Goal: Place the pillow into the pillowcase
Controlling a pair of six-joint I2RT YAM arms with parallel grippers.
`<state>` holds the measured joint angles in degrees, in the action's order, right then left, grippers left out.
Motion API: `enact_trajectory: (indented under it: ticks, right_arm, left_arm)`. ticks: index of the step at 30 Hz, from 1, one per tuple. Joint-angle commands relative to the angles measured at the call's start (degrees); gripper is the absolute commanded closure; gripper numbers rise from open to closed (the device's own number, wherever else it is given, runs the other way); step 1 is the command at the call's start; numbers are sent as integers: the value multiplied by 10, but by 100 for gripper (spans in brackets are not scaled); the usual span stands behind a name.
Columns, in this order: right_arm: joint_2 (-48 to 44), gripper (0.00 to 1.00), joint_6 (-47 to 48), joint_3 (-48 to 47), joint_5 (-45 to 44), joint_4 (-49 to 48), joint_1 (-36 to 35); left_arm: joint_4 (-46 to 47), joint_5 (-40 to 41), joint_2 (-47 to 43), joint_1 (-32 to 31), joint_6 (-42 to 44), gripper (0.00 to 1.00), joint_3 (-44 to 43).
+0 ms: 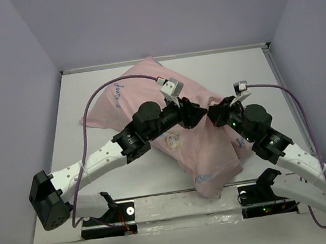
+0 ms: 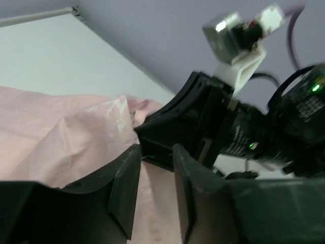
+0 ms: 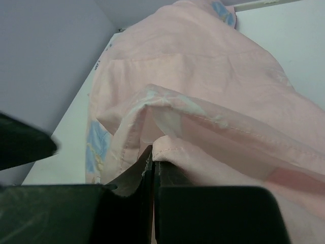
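Lavender-grey walls [image 1: 167, 13] box in a plain white table [image 1: 253, 74] on three sides, with a shiny metal strip [image 1: 180, 207] along the near edge where both arm bases sit. Lying diagonally across the middle is the pillowcase [image 1: 140, 86], pale pink side up, looking pretty stuffed and plump; I can't actually make out the pillow itself. The right gripper [image 3: 152, 152] has its fingers pressed together, pinching a hem fold of the pink fabric at the case's right side. The left gripper [image 2: 156, 150] sits just beside it, nearly tip to tip, fingers apart and nothing clamped between them.
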<state>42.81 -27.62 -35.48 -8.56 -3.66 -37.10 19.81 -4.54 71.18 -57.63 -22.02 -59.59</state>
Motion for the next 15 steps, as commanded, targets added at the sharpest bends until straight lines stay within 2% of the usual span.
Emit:
enact_trajectory:
  ticks: [1, 2, 3, 5, 10, 12, 14, 15]
  right_arm:
    - [41, 100, -4, -36, 21, -70, 4]
    - [48, 100, -4, -36, 15, -77, 4]
    - [60, 100, -4, -34, 11, -87, 4]
    - [67, 100, -11, -25, 12, -100, 4]
    - [64, 100, -10, -12, -8, -105, 4]
    - [52, 100, -3, -12, -18, -94, 4]
    - [45, 100, 4, -13, -28, -86, 4]
    - [42, 100, 7, -14, -37, -76, 4]
  left_arm:
    - [-50, 15, 3, -7, 18, 39, -29]
    - [-60, 39, 2, -10, 34, 33, -26]
    - [-68, 51, 1, -13, 41, 32, -24]
    - [-92, 90, 10, -26, 62, 31, -28]
    - [-122, 104, 71, -40, 94, 32, -68]
    - [-139, 152, 113, -53, 109, 39, -86]
    - [-141, 162, 127, -57, 117, 46, -94]
    - [-142, 161, 132, -60, 121, 55, -96]
